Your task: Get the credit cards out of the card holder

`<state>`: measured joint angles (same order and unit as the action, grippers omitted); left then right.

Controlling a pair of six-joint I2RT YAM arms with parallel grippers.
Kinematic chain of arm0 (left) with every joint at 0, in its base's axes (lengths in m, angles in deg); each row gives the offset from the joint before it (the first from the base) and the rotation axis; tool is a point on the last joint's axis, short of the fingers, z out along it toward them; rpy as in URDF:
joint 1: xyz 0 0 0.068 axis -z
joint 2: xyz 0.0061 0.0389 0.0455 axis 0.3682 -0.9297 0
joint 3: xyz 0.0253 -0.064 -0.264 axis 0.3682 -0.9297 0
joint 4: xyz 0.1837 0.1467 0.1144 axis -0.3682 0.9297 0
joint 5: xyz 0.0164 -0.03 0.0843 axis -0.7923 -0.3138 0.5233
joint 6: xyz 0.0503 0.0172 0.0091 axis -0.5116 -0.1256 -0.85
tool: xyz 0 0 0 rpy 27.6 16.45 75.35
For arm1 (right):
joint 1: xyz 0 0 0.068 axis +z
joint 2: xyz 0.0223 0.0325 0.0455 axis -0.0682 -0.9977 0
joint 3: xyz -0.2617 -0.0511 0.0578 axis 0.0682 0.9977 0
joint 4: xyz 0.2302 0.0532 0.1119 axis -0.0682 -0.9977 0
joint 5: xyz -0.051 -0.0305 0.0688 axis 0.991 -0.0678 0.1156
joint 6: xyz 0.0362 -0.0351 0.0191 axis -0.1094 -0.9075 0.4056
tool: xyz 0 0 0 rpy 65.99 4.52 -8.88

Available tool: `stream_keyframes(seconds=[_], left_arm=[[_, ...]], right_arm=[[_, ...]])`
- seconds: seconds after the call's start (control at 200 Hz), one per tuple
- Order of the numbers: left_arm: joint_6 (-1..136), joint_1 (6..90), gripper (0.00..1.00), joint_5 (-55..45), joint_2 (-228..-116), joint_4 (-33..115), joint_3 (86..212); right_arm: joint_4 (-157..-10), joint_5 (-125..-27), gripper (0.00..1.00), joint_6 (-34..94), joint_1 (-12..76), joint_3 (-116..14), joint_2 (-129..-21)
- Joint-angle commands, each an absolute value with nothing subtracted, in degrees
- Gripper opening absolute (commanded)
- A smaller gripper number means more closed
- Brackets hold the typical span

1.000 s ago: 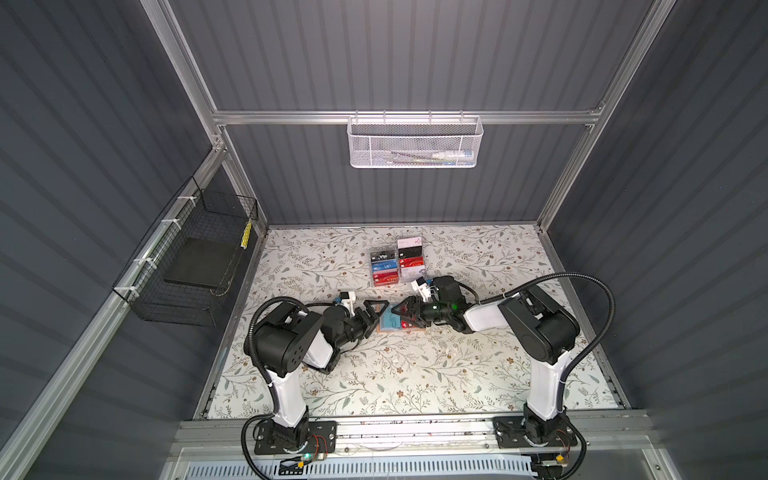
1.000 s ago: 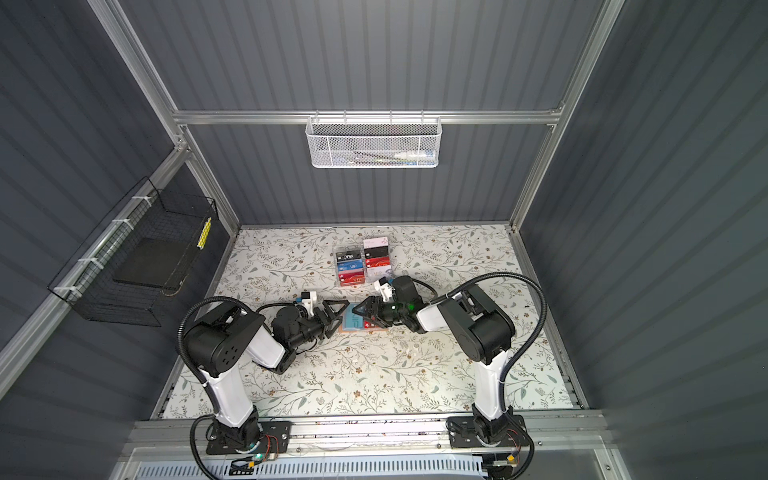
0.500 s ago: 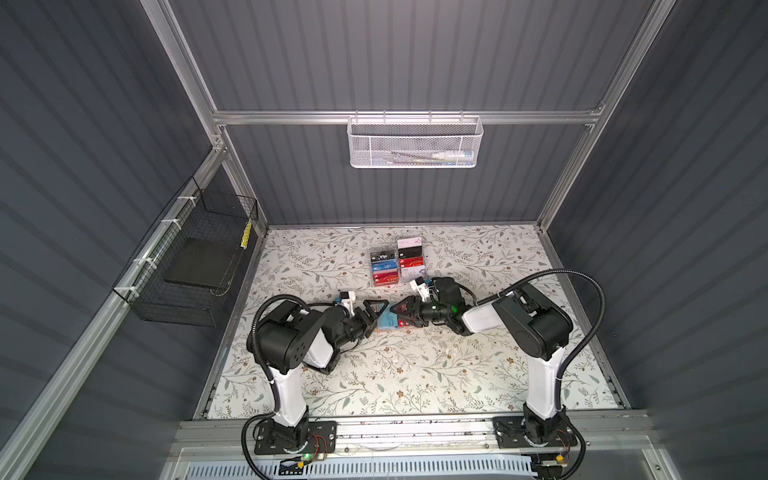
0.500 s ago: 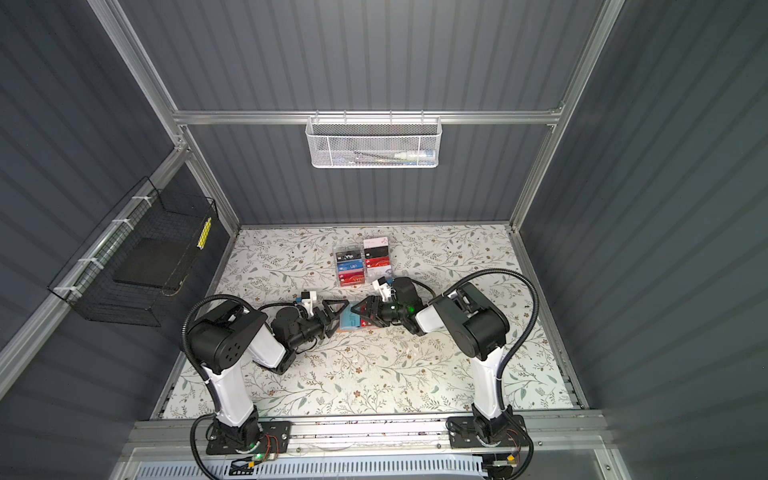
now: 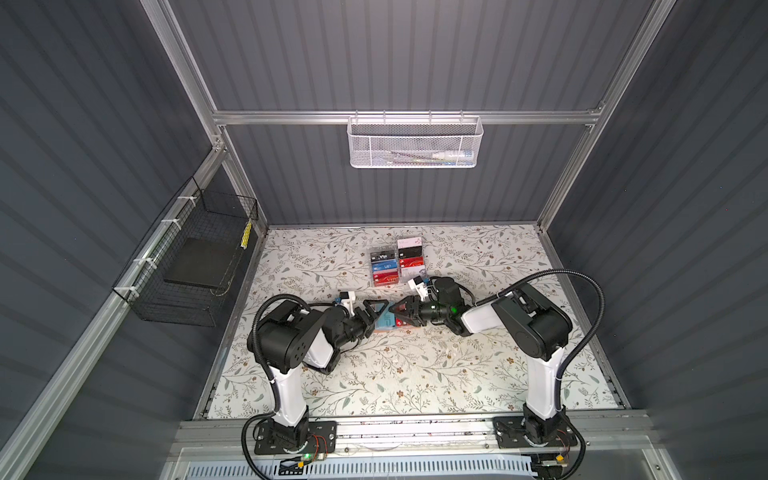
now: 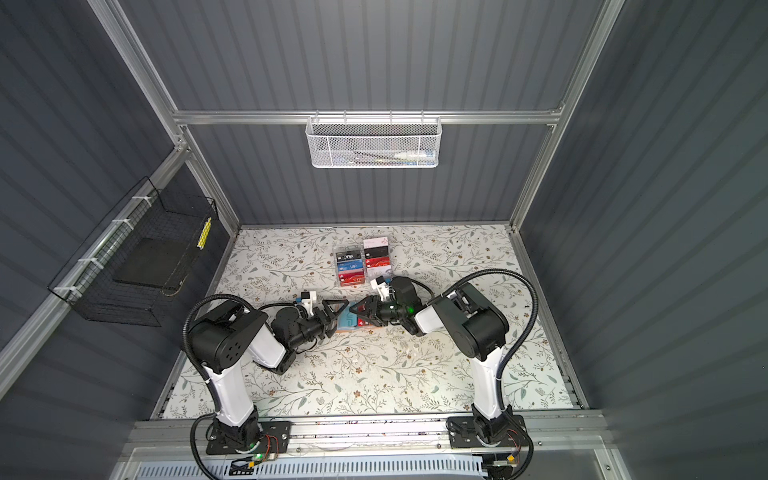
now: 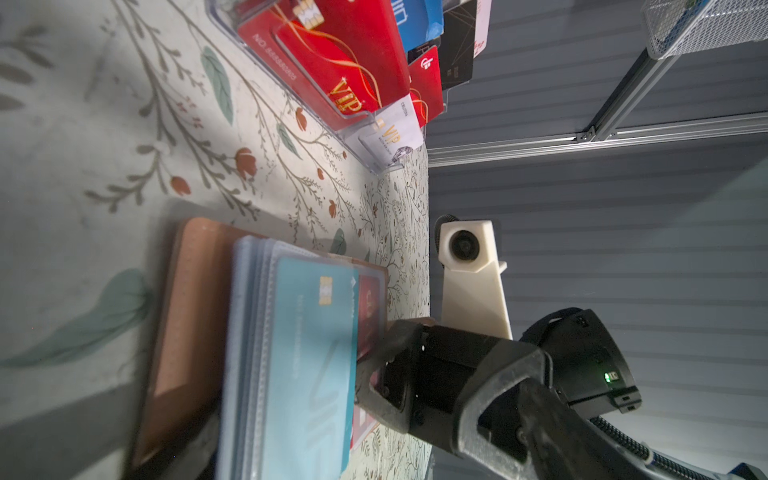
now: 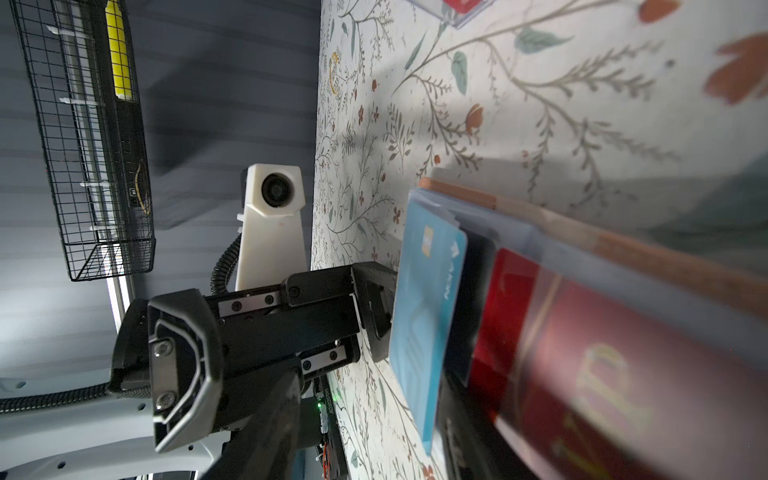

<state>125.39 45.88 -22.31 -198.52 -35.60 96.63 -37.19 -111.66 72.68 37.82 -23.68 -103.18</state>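
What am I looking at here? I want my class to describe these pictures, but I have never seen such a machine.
Two robot arms stand on a flowered table. Two pictures look down from above; two come from cameras on the arms' wrists. Each arm ends in a pincer. Between them lies an open peach card holder, with a teal card and a red card among its clear sleeves. The left pincer is wide open at the teal side. The right pincer sits at the red side; whether it grips anything is unclear. Behind stands a clear rack of more cards.
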Motion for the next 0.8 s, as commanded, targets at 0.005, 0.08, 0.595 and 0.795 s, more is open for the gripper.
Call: stream_keyframes(seconds=[0.005,0.08,0.595,0.795], left_arm=[[126.54,45.86,1.00,-21.73,-200.45,-36.12,95.49],[127.17,45.86,1.00,-21.41,-200.80,-37.14,95.41],[128.08,45.86,1.00,-21.52,-202.87,-39.59,95.41],[128.46,45.86,1.00,-21.56,-204.15,-41.25,95.24]], right_arm=[[-34.97,-113.19,0.54,72.95,38.41,-23.56,-104.03],[-36.07,-112.97,0.53,72.23,38.47,-23.79,-104.01],[-33.02,-113.44,0.47,73.62,39.62,-24.30,-105.56],[-27.26,-114.02,0.44,76.37,39.90,-23.75,-106.87]])
